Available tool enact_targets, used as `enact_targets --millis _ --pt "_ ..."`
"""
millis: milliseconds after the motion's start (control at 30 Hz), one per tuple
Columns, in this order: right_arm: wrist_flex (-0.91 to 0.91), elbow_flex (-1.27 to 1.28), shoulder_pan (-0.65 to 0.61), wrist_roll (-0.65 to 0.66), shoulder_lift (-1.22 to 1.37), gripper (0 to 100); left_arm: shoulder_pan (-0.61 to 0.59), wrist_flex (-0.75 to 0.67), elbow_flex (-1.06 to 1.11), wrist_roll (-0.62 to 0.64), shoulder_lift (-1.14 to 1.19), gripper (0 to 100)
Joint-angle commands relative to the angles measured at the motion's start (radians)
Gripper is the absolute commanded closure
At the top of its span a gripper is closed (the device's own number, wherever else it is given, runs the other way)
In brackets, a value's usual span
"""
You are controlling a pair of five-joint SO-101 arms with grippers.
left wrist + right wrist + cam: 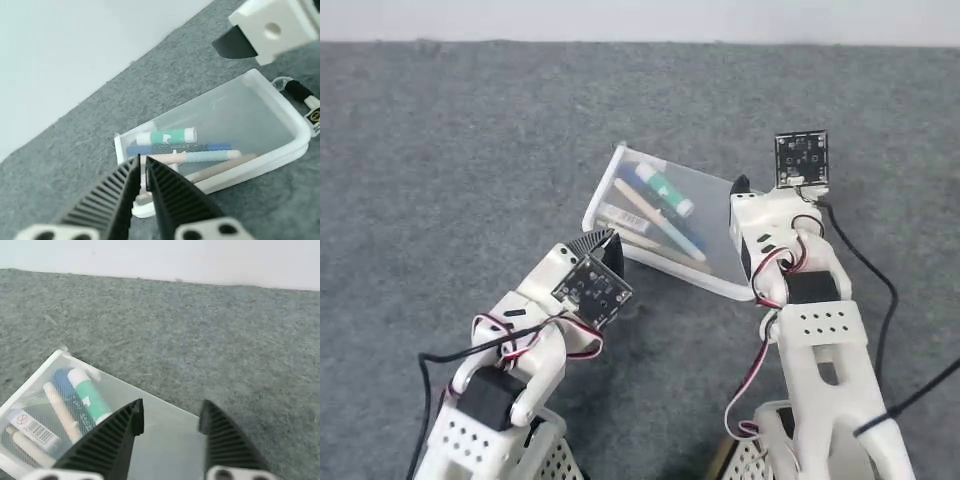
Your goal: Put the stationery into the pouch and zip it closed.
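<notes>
A clear pouch [710, 215] with a white zip edge lies on the grey carpet, also seen as the pouch [250, 115] and the pouch [165, 450]. Inside are a green-and-white glue stick [665, 190], a blue pen [175, 148], beige pencils [638, 203] and a barcoded eraser [30, 427]. My left gripper [609, 240] is at the pouch's near left corner, its fingers [165, 187] closed to a slit on a white zip tab. My right gripper [172, 415] hangs open over the pouch's right end, one finger [234, 44] showing.
Grey carpet [470, 150] spreads around the pouch, with a pale wall [640, 20] along its far side. Cables [865, 265] trail from both arms near the front.
</notes>
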Motion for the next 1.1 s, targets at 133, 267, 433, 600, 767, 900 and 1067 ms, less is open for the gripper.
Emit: enact_targets --millis 133,267,433,600,767,900,1067 --pt "0.008 -0.063 -0.044 0.117 -0.016 99.3 -0.015 0.005 -0.101 0.101 -0.015 99" --pt "0.007 -0.052 -0.044 0.117 -0.021 99.2 -0.098 0.002 -0.127 0.169 -0.015 99" --pt "-0.002 0.025 -0.065 0.123 -0.163 99.2 -0.152 0.002 -0.143 0.206 -0.015 99" --pt "-0.002 0.083 -0.07 0.124 -0.291 99.2 -0.152 -0.012 -0.143 0.207 -0.015 99" --pt "-0.002 0.112 -0.07 0.117 -0.367 99.2 -0.206 -0.018 -0.142 0.252 -0.049 99" --pt "-0.004 0.149 -0.071 0.115 -0.417 99.2 -0.249 -0.006 -0.117 0.285 -0.192 99" --pt "-0.004 0.189 -0.101 0.123 -0.478 99.2 -0.249 -0.002 -0.058 0.285 -0.35 99"
